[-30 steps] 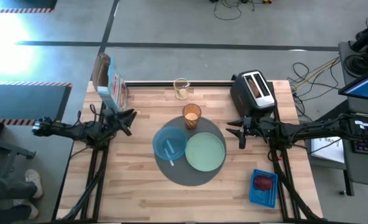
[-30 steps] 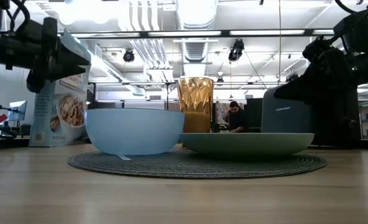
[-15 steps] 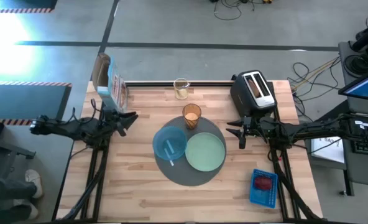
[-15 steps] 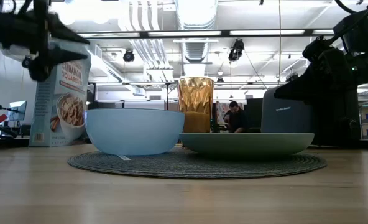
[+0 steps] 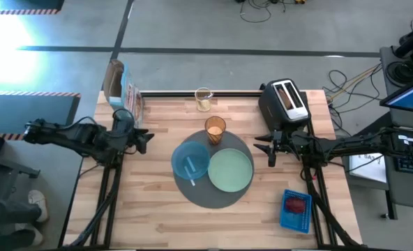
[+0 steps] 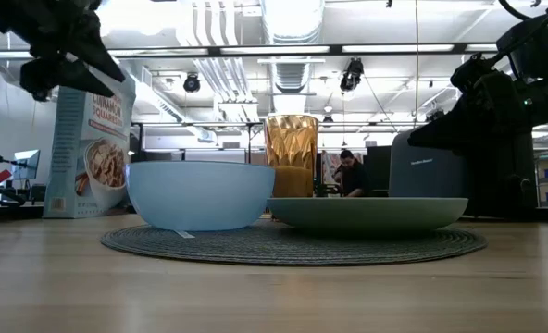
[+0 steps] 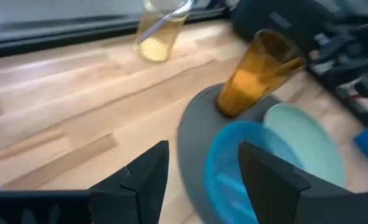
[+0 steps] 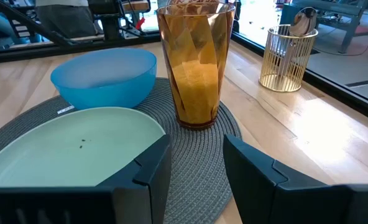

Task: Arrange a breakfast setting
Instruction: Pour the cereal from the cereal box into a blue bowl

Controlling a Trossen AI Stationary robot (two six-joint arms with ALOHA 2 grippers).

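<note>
— where's your breakfast setting right now?

— your round mat lies mid-table. on it the blue bowl sits toward the left arm's side, with nothing lying inside it. the green plate sits beside the bowl, toward the right arm, bare on top. the amber tumbler stands upright on the mat's far edge, just behind the gap between bowl and plate, holding something orange-yellow in its lower half.

— and the fruit?

— your red fruit lies in the blue basket at the near right corner, well apart from the mat. the toaster stands at the far right, with something pale showing in its slots. the cereal box stands upright at the far left corner, and a small wire holder stands at the far edge behind the tumbler.

— what are your claws doing?

— your left gripper hangs above the table left of the bowl, near the cereal box. its fingers stand parted with nothing between them. your right gripper hovers just in front of the toaster, near the plate's edge, pointing toward the mat. its fingers are also spread apart and hold nothing.
</note>
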